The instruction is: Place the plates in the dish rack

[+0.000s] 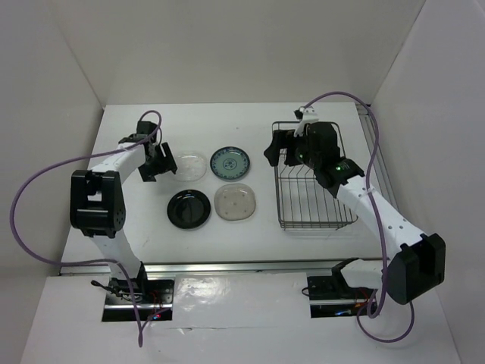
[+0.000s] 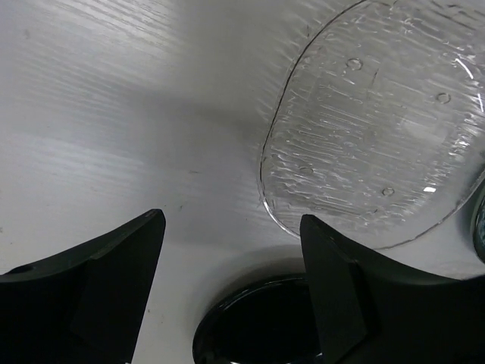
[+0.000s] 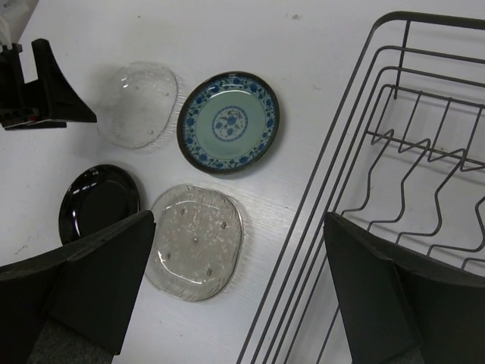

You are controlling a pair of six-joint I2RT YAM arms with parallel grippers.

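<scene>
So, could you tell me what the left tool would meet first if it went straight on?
Probably bare table, just beside the clear glass plate; the left tool points down between it and the black plate, though depth is unclear.

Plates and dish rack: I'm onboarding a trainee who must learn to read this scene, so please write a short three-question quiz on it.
1. True or false: the dark metal wire dish rack already holds a plate.
2. The pale beige translucent round plate lies: A) inside the rack; B) flat on the white table, beside the glossy black round plate; C) leaning upright against the rack.
3. How many plates lie on the table in all?
Key: 1 false; 2 B; 3 four.
</scene>
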